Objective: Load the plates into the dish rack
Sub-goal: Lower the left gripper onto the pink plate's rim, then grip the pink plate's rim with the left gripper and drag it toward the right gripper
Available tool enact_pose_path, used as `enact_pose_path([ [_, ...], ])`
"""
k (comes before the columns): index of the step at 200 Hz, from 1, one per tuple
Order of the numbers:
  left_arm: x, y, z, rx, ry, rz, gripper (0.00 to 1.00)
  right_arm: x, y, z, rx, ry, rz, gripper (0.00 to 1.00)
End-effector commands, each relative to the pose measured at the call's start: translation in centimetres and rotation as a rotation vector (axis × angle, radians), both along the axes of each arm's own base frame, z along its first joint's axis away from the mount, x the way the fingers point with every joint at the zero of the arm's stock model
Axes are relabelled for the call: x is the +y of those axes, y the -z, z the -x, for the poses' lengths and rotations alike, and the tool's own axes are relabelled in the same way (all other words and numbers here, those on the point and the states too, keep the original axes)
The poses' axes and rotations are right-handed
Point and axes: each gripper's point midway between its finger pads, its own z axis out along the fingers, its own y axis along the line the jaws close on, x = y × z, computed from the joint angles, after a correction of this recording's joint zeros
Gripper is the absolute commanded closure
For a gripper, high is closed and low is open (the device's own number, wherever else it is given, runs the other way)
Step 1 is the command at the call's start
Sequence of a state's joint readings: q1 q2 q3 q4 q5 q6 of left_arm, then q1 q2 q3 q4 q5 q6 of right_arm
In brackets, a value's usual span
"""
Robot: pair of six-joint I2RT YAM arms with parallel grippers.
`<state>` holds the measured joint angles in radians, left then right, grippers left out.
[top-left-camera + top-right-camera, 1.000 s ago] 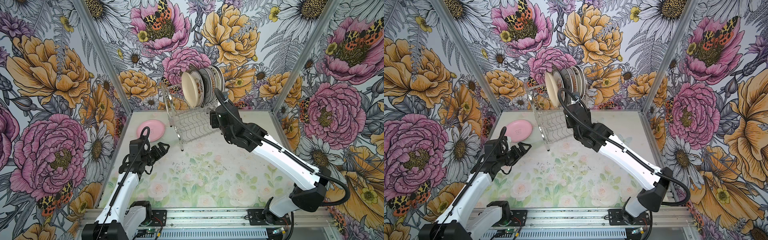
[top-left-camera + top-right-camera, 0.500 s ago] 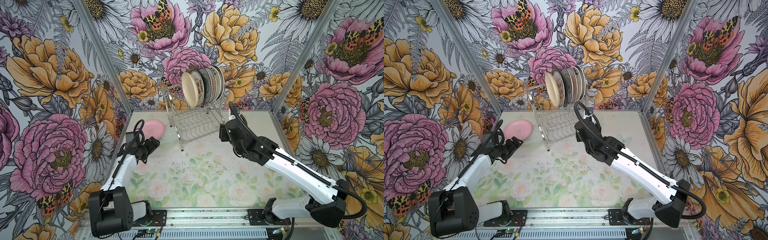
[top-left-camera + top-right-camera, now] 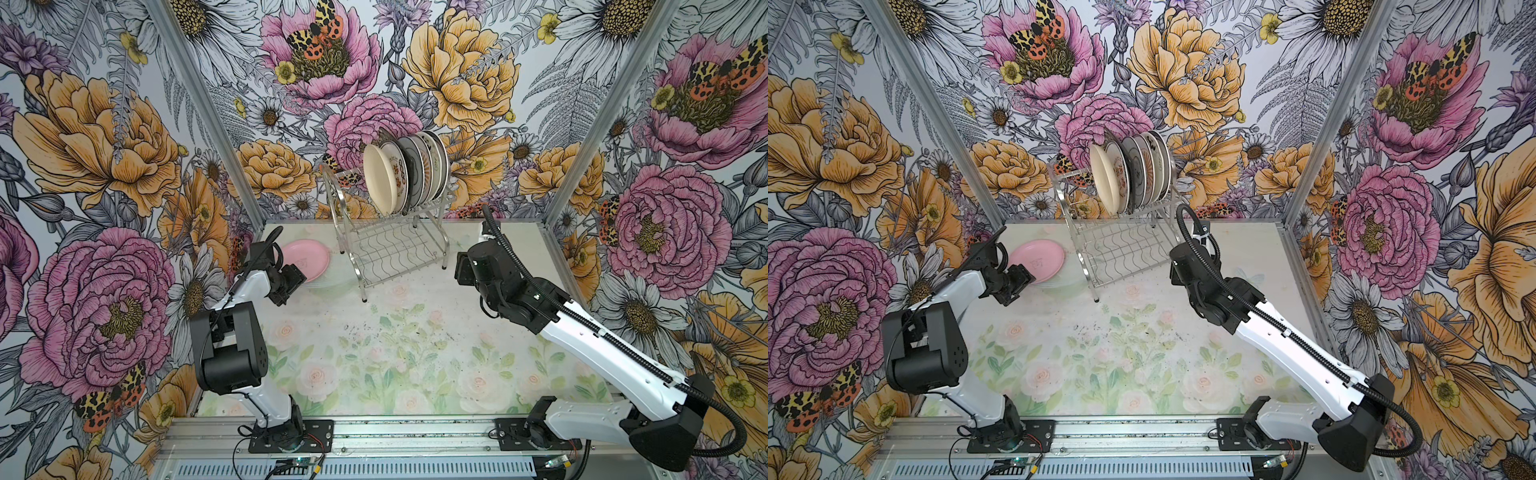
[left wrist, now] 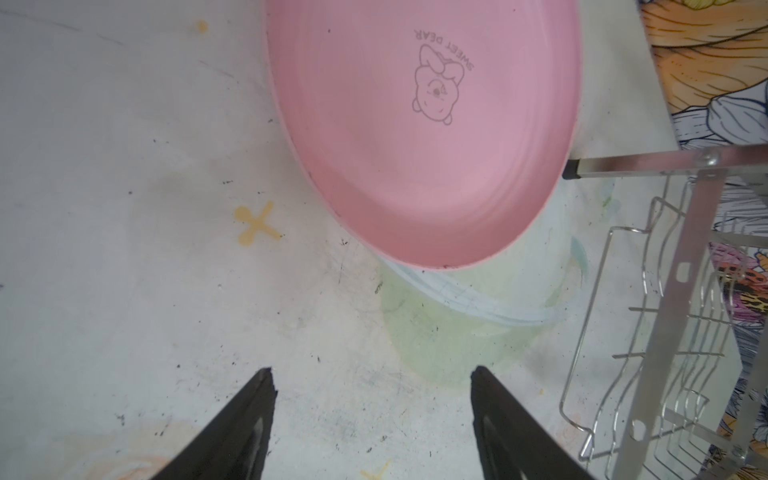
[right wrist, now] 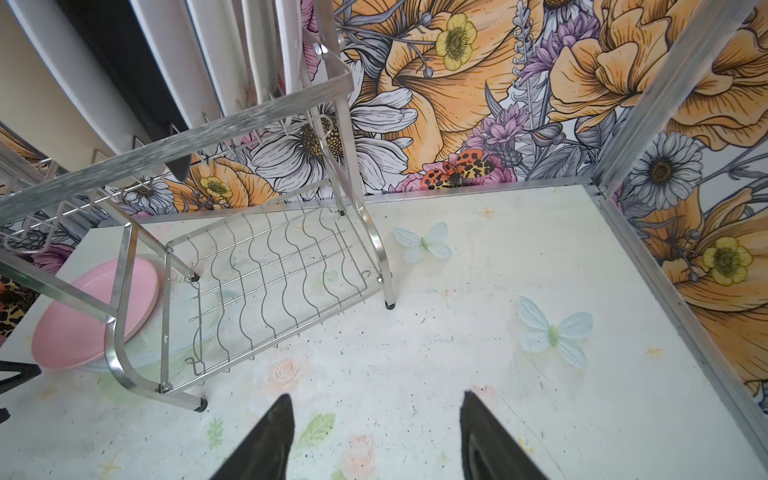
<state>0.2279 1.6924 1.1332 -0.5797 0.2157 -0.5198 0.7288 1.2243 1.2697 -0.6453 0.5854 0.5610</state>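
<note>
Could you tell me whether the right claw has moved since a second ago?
Yes. In a top view the right claw has pulled back from the top tier of the rack, down and rightward, and now sits just right of its right leg.

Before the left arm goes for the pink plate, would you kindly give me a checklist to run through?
1. Left gripper open and empty: ok.
2. Pink plate flat, nothing on top: ok.
3. Pink plate lying alone: ok, the pale shape under it is mat print.
4. Dish rack has free slots: ok, lower tier bare.
5. Right gripper open, empty, apart from the rack: ok.
6. Finger room under the pink rim: cannot tell.
</note>
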Motion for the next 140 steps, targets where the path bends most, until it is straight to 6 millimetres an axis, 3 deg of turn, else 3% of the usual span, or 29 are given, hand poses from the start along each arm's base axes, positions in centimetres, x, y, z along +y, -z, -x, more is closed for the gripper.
enact_pose_path([
  [1,1.6,0.3,-0.8,0.021,-0.030,-0.048,0.28,-0.5,-0.3,0.3,-0.008,0.004,-0.038,0.36],
  [38,2.6,0.5,-2.7,0.021,-0.064,-0.056,0.31,-0.9,0.3,0.1,0.009,0.008,-0.040,0.36],
  [40,2.5,1.6,-2.7,0.046,-0.063,-0.051,0.32,-1.0,0.3,0.1,0.010,0.009,-0.039,0.36],
  [46,2.7,2.1,-2.9,0.058,-0.071,-0.048,0.33,-1.0,0.3,0.1,0.011,0.009,-0.040,0.36],
  [140,3.4,3.6,-6.5,0.062,-0.091,-0.049,0.43,-1.9,1.1,-0.4,0.034,0.025,-0.048,0.36],
])
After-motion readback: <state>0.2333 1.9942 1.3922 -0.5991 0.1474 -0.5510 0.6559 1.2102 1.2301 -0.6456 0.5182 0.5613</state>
